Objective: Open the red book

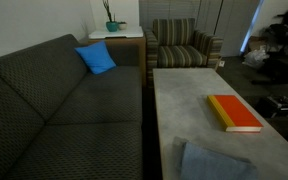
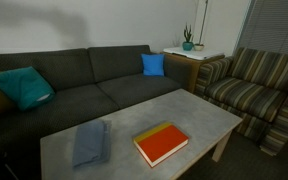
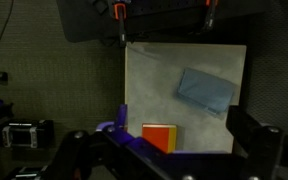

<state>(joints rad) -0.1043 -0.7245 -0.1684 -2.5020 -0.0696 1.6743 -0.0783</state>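
Note:
The red book lies flat and closed on the grey coffee table, with a yellow strip along one long edge. It shows in both exterior views. In the wrist view the book is at the bottom of the picture, far below the camera. My gripper is high above the table; its dark fingers stand wide apart at the lower left and lower right, open and empty. The arm is out of view in both exterior views.
A folded grey-blue cloth lies on the table beside the book. A dark sofa with a blue pillow runs along one side. A striped armchair and a side table with a plant stand beyond.

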